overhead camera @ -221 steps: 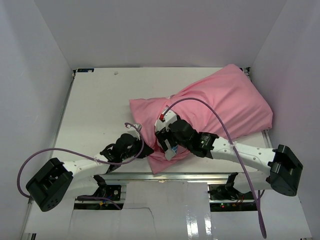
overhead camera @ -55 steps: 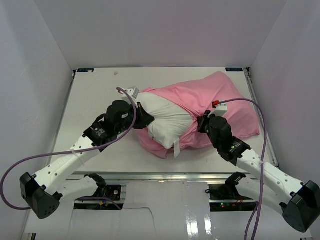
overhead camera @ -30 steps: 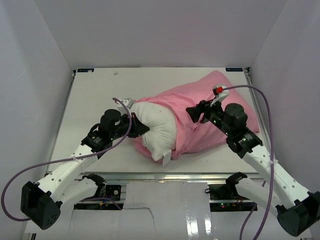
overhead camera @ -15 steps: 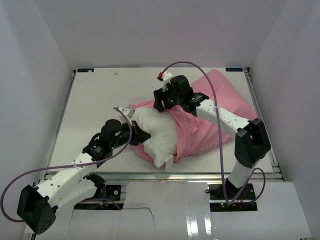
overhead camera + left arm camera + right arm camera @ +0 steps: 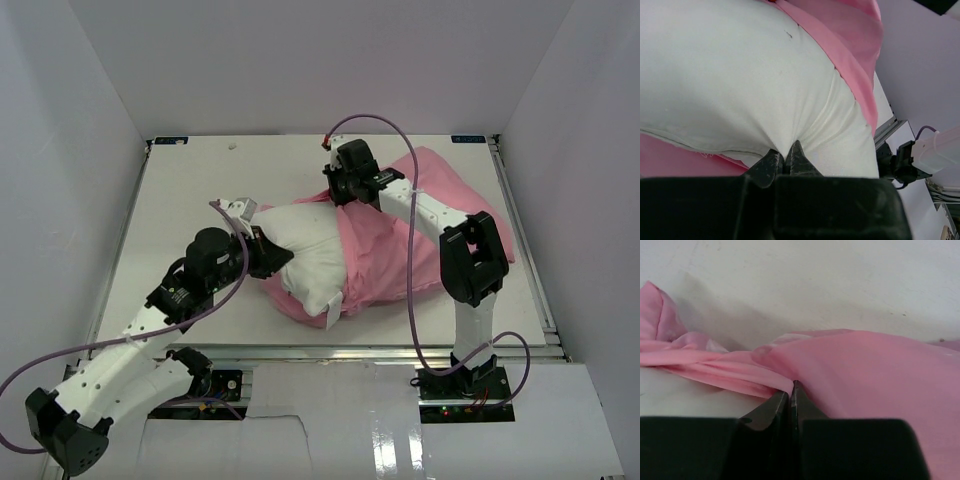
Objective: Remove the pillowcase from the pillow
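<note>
The off-white pillow [image 5: 305, 255] lies mid-table, its left half bare. The pink pillowcase [image 5: 440, 210] still covers its right half and is bunched round its middle. My left gripper [image 5: 272, 256] is shut on a pinch of the pillow's white fabric at its left end; the left wrist view shows the pillow [image 5: 740, 75] puckering into the gripper [image 5: 787, 154], with the pillowcase [image 5: 850, 40] beyond. My right gripper [image 5: 334, 196] is at the far edge of the cover's opening. In the right wrist view that gripper [image 5: 790, 387] is shut on a fold of the pillowcase [image 5: 865, 375].
A small white tag [image 5: 335, 306] hangs from the pillow's near corner. White walls enclose the table [image 5: 190, 200] on three sides. A metal rail [image 5: 330, 350] runs along the near edge. The right arm's purple cable [image 5: 412, 260] loops over the pillowcase.
My right arm moved from the pillowcase's middle to the far edge of its opening, and its jaws closed there. The left gripper took a new hold, on the bare pillow; more pillow shows.
</note>
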`<act>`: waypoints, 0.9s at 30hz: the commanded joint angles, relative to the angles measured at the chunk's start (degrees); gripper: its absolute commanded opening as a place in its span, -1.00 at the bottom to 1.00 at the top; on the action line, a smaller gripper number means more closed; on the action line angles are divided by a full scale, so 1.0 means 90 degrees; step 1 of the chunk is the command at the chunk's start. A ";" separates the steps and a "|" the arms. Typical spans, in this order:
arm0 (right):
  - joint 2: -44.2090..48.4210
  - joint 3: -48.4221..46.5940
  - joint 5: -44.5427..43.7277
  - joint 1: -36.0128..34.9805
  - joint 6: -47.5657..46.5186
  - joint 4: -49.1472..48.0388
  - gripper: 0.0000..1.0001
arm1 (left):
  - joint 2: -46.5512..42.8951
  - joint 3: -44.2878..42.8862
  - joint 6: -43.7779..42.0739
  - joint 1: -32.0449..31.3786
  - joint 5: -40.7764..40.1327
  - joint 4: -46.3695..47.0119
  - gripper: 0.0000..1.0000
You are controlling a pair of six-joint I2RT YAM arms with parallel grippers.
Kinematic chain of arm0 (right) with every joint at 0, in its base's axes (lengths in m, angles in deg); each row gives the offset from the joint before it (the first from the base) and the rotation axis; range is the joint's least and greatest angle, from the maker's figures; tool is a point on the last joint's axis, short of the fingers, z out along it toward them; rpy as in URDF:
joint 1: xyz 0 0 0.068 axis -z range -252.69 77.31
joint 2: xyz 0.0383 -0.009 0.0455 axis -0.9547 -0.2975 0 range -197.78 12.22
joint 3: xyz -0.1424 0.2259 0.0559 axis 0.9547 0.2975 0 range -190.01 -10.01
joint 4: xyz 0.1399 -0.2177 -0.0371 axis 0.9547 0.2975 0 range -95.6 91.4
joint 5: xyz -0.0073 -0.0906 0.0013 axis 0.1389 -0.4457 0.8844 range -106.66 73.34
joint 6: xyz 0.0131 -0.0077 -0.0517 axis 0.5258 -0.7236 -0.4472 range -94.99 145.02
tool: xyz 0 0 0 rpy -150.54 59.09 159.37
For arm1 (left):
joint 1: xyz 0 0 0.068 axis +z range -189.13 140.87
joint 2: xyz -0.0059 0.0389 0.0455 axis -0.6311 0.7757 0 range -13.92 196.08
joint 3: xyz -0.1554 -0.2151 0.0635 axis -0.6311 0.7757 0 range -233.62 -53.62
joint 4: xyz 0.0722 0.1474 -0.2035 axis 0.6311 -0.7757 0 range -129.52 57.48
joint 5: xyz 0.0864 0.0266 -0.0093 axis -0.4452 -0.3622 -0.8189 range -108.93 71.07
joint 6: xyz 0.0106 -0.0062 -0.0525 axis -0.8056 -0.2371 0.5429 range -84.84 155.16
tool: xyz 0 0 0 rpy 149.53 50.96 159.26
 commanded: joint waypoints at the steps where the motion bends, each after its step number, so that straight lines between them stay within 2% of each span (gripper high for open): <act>1: -0.0256 -0.0202 -0.0844 0.0645 0.0133 0.0206 -0.85 | -0.0974 -0.0590 0.0109 -0.0042 -0.0291 -0.0226 -1.00; 4: -0.0100 0.0041 -0.1000 0.1027 0.0552 0.0119 -0.85 | -0.1347 -0.0512 0.0324 -0.0042 -0.0662 -0.0384 -1.00; 8: 0.1088 0.1833 -0.1147 0.1214 0.1002 -0.1120 -0.85 | -0.1758 -0.0200 0.0461 -0.0042 -0.1354 -0.0423 -1.00; 11: 0.1423 0.1986 -0.0671 0.1253 0.0945 -0.1366 -0.85 | -0.1497 -0.0024 0.0510 -0.0042 -0.1376 -0.0355 -1.00; 12: 0.1472 0.1947 0.0076 0.1253 0.0837 -0.1376 -0.80 | -0.1388 0.0025 0.0519 -0.0042 -0.1250 -0.0239 -1.00; 13: 0.1608 0.1908 0.0461 0.1205 0.0730 -0.1299 -0.66 | -0.1281 0.0064 0.0520 -0.0042 -0.1191 -0.0189 -1.00; 14: 0.1706 0.1869 0.0561 0.1146 0.0690 -0.1240 -0.32 | -0.1096 0.0074 0.0520 -0.0042 -0.1142 -0.0150 -1.00; 16: 0.1979 0.1849 0.0290 0.0893 0.0593 -0.1123 -0.02 | -0.0987 0.0094 0.0529 -0.0042 -0.1053 -0.0033 -1.00; 17: 0.2309 0.1868 0.0202 0.0824 0.0583 -0.1103 0.20 | -0.0948 0.0103 0.0529 -0.0042 -0.1053 0.0006 -1.00; 20: 0.2878 0.1596 0.0045 0.0726 0.0592 -0.0773 0.48 | -0.0802 0.0104 0.0568 -0.0052 -0.1063 0.0143 -1.00; 24: 0.3581 0.1165 0.0025 0.0473 0.0602 -0.0273 0.53 | -0.0577 0.0162 0.0715 -0.0042 -0.0995 0.0386 -1.00; 27: 0.4313 0.1632 -0.0111 -0.0014 0.0777 -0.0311 0.54 | -0.0402 0.0201 0.0735 -0.0042 -0.1072 0.0719 -1.00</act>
